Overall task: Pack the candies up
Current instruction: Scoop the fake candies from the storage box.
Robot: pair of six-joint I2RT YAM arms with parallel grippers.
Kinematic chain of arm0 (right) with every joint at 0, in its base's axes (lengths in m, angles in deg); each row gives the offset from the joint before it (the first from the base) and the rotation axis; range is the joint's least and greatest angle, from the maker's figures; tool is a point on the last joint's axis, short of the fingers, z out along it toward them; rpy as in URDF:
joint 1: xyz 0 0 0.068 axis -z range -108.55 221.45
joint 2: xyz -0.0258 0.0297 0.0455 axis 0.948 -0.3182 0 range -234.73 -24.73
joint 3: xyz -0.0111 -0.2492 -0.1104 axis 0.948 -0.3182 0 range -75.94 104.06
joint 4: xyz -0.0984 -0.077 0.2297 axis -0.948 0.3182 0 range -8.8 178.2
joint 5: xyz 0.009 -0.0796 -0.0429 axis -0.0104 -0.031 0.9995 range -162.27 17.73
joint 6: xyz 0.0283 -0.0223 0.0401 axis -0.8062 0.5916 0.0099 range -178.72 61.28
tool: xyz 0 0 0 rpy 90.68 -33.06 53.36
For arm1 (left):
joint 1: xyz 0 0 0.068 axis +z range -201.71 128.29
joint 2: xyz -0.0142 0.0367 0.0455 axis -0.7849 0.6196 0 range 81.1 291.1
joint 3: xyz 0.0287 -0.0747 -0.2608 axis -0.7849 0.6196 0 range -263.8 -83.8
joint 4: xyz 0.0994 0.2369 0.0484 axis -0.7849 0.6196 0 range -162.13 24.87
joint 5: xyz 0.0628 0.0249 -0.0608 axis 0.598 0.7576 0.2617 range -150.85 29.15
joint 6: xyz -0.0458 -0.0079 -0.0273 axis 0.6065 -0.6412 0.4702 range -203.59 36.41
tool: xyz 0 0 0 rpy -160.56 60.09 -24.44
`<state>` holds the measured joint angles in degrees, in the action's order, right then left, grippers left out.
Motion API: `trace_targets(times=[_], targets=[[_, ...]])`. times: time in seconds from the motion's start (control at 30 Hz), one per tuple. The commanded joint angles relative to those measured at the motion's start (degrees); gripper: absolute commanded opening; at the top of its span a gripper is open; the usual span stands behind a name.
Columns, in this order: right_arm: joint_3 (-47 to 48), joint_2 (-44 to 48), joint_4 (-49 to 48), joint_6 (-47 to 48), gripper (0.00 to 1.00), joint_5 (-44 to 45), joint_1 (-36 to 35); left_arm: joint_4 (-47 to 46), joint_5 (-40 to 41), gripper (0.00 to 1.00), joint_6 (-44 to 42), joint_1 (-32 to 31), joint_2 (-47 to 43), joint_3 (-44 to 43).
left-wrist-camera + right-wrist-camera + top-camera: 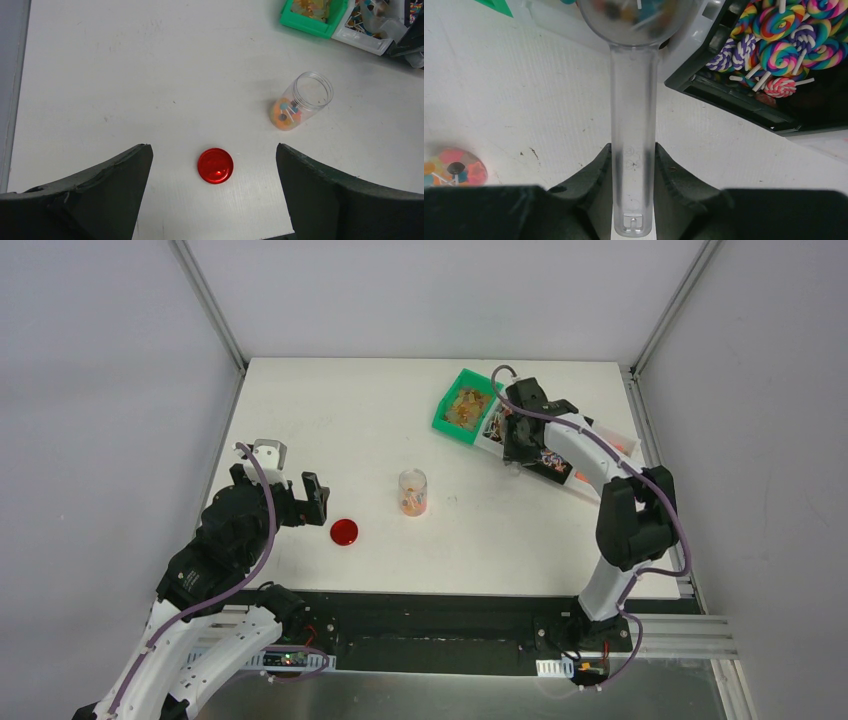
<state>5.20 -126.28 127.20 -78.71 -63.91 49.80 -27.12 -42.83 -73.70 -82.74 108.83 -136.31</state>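
Upper right in the top view, your right gripper [633, 167] clamps the scoop [634, 115] by its handle, candies [624, 11] in its bowl. Your left gripper [212, 150] hangs wide open, keeping the jar [306, 99] unobstructed.

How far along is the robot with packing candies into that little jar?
Early on. The jar already holds a few candies at its bottom, and its red lid lies off on the table. In hand: the right gripper clamps a clear scoop by the bins, its bowl seemingly loaded. Still to do: more scoops, then the lid; the left gripper hangs open near it.
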Motion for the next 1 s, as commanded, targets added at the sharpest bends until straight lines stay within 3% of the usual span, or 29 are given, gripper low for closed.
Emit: trace_targets(times=[0.0, 0.53, 0.97], targets=[[-2.0, 5.1, -6.2, 0.7, 0.0, 1.7, -0.4, -1.4, 1.0, 0.99, -0.3, 0.4, -0.1, 0.3], [-9.1, 15.4, -11.1, 5.5, 0.0, 3.8, -1.4, -1.3, 1.1, 0.99, -0.3, 0.4, 0.1, 0.3], [-10.2, 25.6, -10.1, 21.0, 0.0, -2.0, -3.8, -1.3, 1.1, 0.99, -0.2, 0.3, 0.3, 0.2]])
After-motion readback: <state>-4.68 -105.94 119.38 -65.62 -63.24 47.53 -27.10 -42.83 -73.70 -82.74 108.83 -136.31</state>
